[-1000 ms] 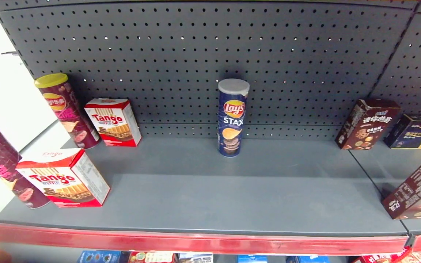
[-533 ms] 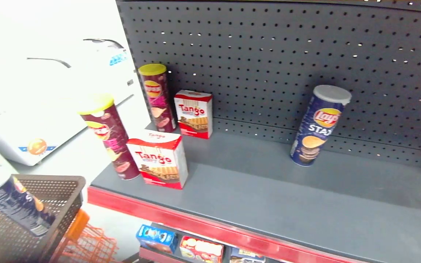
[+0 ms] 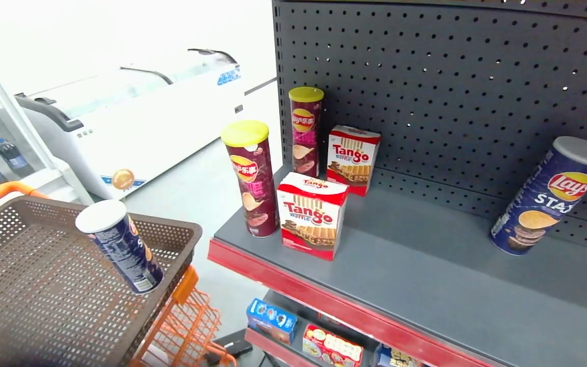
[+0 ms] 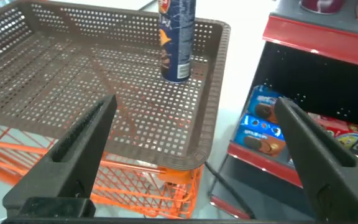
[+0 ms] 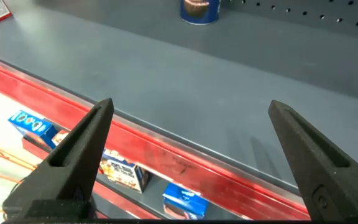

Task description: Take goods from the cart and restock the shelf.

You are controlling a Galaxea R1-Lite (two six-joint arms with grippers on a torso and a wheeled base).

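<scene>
Brown perforated basket (image 3: 28, 285) sits on an orange cart (image 3: 191, 326) at the left of the head view. A blue can (image 3: 120, 247) with a white lid stands in the basket, near the corner closest to the shelf (image 3: 426, 285). On this grey, red-edged shelf, a shelf can (image 3: 548, 196) of the same blue stands against the pegboard (image 3: 451, 92) at the right. Two maroon cans (image 3: 250, 178) and two wafer boxes (image 3: 311, 214) are grouped at the shelf's left end. A white freezer (image 3: 135, 117) stands behind the cart.

Left wrist view: the left gripper (image 4: 194, 104) hangs near the basket, its fingers (image 4: 79, 155) spread wide and empty. The blue can stands upright beyond the fingertips, well apart from both and roughly in line with the gap.

Right wrist view: the right gripper (image 5: 191, 107) hangs over the shelf's front part, fingers (image 5: 73, 155) spread wide and empty. The shelf can's base stands farther back on the shelf, well apart from both fingers. Snack packets (image 5: 33, 124) lie on a lower shelf under the red edge
</scene>
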